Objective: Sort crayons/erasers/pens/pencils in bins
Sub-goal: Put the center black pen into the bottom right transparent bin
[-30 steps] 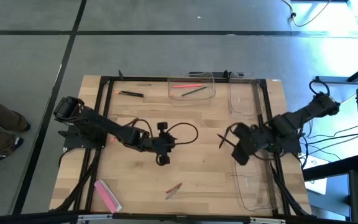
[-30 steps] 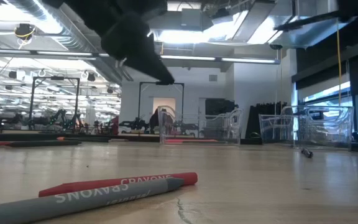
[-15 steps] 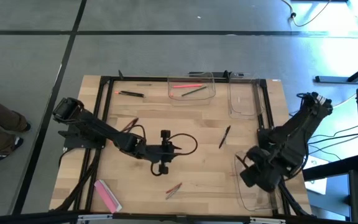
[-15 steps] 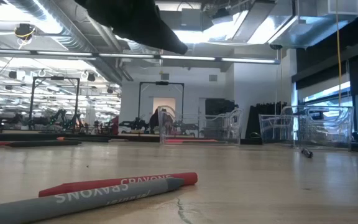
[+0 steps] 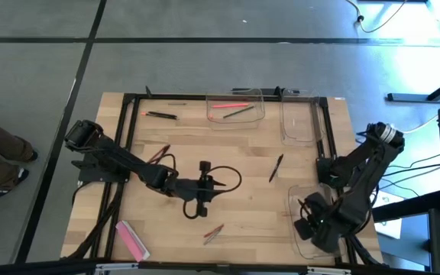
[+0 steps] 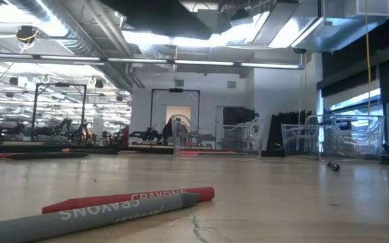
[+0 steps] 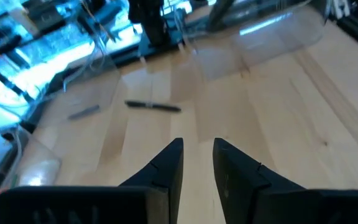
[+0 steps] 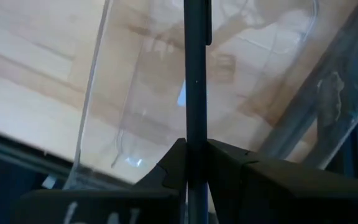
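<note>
Wooden tabletop (image 5: 235, 210) carrying three clear bins (image 5: 235, 107), a pink eraser (image 5: 131, 239), two crayons (image 5: 213, 233), a black pen (image 5: 276, 168), another pen (image 5: 161, 115) near the black frame (image 5: 122, 130).

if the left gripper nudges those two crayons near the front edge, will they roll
Probably: the red and grey crayons look round and slim, lying flat on smooth wood. They touch at one end, so they may shift together. The paper wrappers might slow them slightly.
</note>
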